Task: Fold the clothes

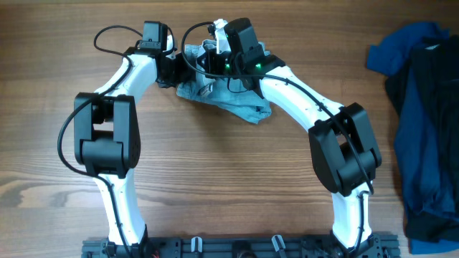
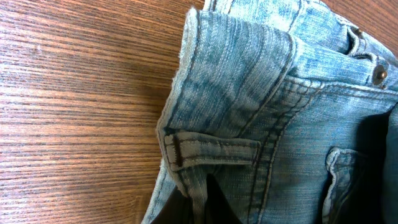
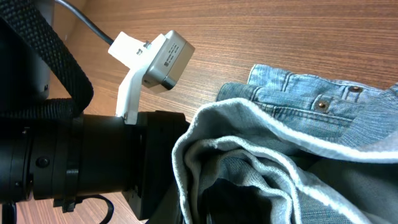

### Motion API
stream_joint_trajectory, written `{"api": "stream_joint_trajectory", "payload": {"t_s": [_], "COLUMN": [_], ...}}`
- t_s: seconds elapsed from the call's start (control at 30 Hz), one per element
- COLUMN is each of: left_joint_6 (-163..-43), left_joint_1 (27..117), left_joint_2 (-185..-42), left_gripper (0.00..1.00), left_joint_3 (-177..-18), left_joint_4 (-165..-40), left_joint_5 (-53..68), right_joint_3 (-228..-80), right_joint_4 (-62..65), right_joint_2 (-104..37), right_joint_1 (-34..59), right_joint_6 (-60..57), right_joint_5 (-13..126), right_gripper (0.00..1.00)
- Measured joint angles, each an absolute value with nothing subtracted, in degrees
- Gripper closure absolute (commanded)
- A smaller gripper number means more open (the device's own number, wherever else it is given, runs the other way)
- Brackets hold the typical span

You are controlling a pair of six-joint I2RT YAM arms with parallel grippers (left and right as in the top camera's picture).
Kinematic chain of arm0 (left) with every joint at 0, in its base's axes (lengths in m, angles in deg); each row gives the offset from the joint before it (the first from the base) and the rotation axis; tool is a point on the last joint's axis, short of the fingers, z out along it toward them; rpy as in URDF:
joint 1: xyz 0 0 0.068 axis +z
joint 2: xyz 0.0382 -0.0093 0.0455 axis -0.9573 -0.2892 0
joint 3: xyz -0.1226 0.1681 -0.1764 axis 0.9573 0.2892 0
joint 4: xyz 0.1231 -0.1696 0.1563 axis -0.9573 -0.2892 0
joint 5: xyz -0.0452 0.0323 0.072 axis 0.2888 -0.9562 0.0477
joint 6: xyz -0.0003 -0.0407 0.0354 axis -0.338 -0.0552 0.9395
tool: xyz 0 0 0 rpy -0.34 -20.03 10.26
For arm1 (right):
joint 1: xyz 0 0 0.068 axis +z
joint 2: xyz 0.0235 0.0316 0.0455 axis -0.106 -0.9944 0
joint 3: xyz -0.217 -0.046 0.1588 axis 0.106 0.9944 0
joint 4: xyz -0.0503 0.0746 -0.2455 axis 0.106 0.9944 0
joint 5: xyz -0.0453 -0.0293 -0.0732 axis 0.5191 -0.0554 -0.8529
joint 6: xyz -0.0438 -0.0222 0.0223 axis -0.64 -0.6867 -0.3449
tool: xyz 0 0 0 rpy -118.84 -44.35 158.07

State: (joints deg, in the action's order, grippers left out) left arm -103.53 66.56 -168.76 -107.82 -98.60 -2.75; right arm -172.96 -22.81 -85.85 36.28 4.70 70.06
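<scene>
Between both arms' fingers, bunched jeans (image 1: 228, 99), wooden table (image 1: 215, 179)

Faded denim jeans (image 2: 273, 118): woven cloth, ribbed grain, matt, raised stitching, small dull metal rivets (image 2: 378, 75). Table (image 2: 74, 112): wood grain, smooth, faint sheen at left of frame. Arm housing (image 3: 68, 162): black, matt plastic; camera mount (image 3: 149, 62): white plastic, smooth. Dark blue garment (image 1: 423, 122): soft matt cloth, right edge of frame.
</scene>
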Motion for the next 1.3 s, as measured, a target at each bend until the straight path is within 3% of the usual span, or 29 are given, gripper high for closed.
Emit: {"api": "stream_joint_trajectory", "payload": {"t_s": [0.3, 0.33, 0.37, 0.47, 0.53, 0.6, 0.93, 1.1, 1.2, 1.3], "left_joint_6": [-103.5, -103.5, -103.5, -103.4, -103.3, -103.3, -103.3, -103.3, -103.4, -103.3], "left_joint_1": [66.5, 66.5, 66.6, 67.1, 67.8, 68.5, 69.9, 72.2, 72.9, 72.5], "left_joint_2": [-168.8, -168.8, -168.8, -168.3, -167.2, -165.5, -159.4, -155.6, -150.6, -145.9], "left_gripper": [0.96, 0.92, 0.90, 0.87, 0.86, 0.85, 0.82, 0.83, 0.96, 0.96], "left_joint_3": [-109.0, -109.2, -110.0, -110.5, -110.5, -110.5, -110.7, -110.7, -110.7, -110.9], "left_joint_4": [-100.4, -100.8, -102.3, -103.4, -103.8, -103.9, -105.7, -107.0, -107.7, -108.7], "left_joint_5": [-4.2, -4.4, -5.8, -7.4, -8.3, -9.3, -15.1, -17.4, -17.3, -14.7], "right_joint_3": [-173.0, -173.0, -173.0, -173.0, -173.0, -173.0, -173.0, -173.0, -173.1, -173.2], "right_joint_4": [-22.8, -22.9, -23.1, -23.9, -24.2, -24.3, -28.6, -24.1, -16.4, -8.2], "right_joint_2": [-85.8, -85.8, -85.8, -85.8, -85.8, -85.8, -85.8, -85.1, -83.7, -82.6], "right_joint_1": [36.4, 36.4, 36.4, 36.6, 36.6, 36.6, 35.1, 28.5, 23.7, 20.1], "right_joint_6": [5.8, 6.0, 6.0, 6.7, 7.3, 7.6, 4.6, 5.1, 6.1, 6.0], "right_joint_5": [70.0, 70.0, 70.0, 70.1, 70.3, 70.6, 82.5, 86.8, 87.9, 88.2], "right_gripper": [0.96, 0.96, 0.86, 0.37, 0.11, 0.00, 0.01, 0.05, 0.21, 0.69]}}
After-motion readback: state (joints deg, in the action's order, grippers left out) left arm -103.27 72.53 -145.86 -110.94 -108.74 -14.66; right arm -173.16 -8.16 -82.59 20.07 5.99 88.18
